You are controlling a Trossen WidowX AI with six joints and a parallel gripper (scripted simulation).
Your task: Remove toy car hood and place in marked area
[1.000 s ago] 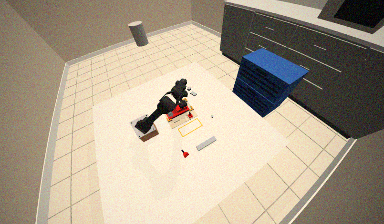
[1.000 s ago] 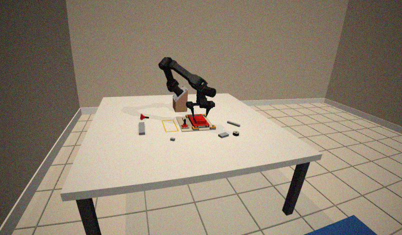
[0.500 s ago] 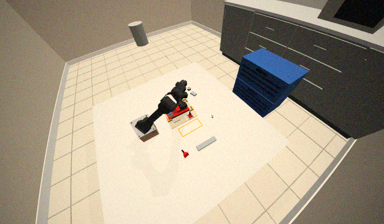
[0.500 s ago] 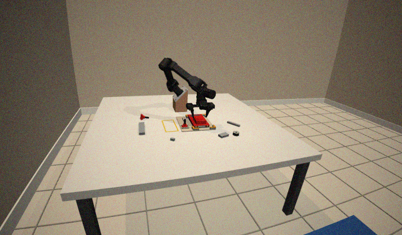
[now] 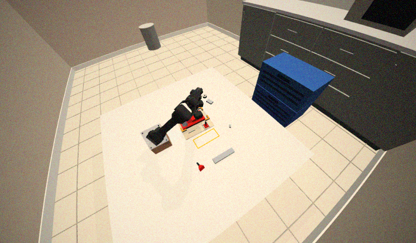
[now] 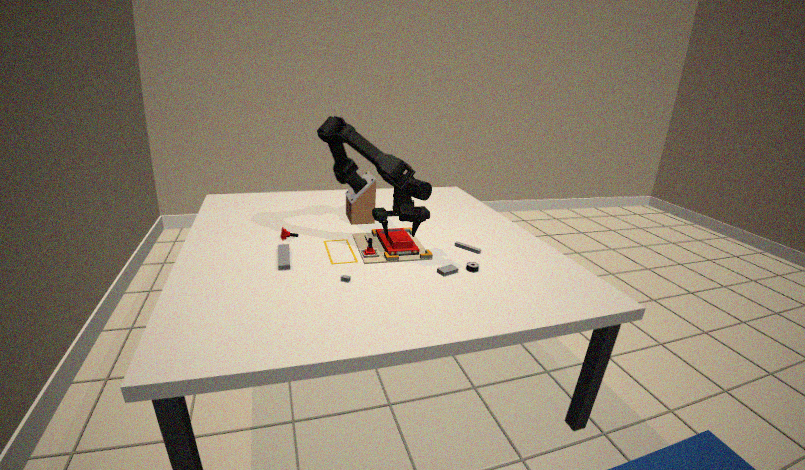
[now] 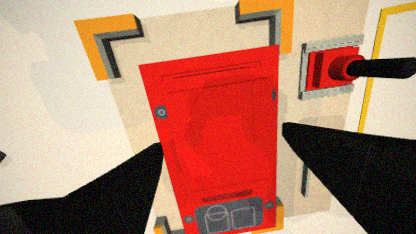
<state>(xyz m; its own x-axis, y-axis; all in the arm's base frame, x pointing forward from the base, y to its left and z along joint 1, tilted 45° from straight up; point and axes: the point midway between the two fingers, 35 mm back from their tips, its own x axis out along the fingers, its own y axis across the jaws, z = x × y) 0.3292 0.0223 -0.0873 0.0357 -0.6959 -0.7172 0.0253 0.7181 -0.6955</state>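
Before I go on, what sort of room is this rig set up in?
Likely a kitchen or utility room: tiled floor, dark cabinets under a pale counter, a blue drawer unit beside the white table.

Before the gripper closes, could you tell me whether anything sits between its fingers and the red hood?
Nothing visible does: the open gripper straddles the flat red hood, fingers either side.
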